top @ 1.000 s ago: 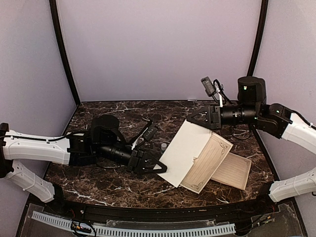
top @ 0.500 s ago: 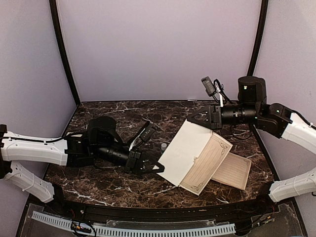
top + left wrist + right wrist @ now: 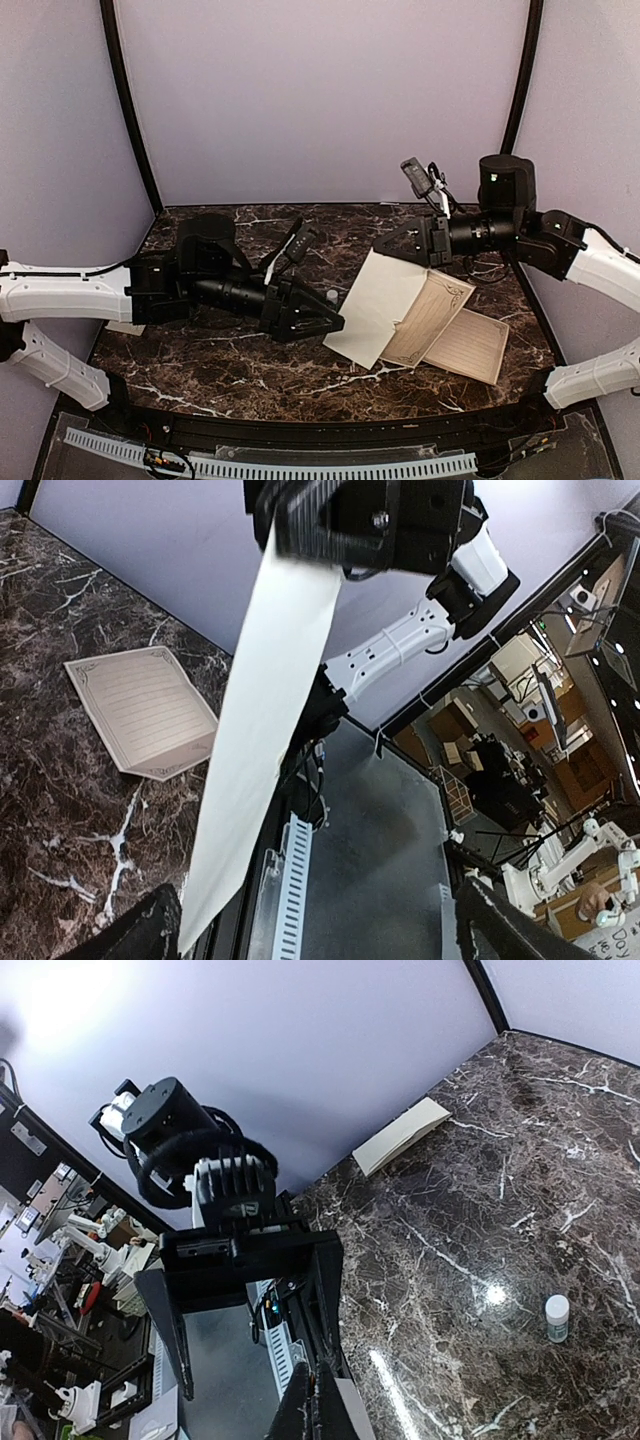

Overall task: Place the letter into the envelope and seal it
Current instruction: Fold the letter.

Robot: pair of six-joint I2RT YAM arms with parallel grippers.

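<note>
Readying the envelope, it seems: right pincer pinches its far edge; left pincer, spread just left of it, should next grip its near corner.

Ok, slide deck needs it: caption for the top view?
Right jaws pinch the envelope by its far edge; left jaws stand open beside it.

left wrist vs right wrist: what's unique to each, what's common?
Left wrist only: a bordered sheet flat on the table, and the full length of the envelope hanging from the right gripper.
Right wrist only: a small white bottle, a cream stack at the back wall, and the left gripper face-on, open.
Both: the marble table and lab clutter beyond its near edge.
</note>
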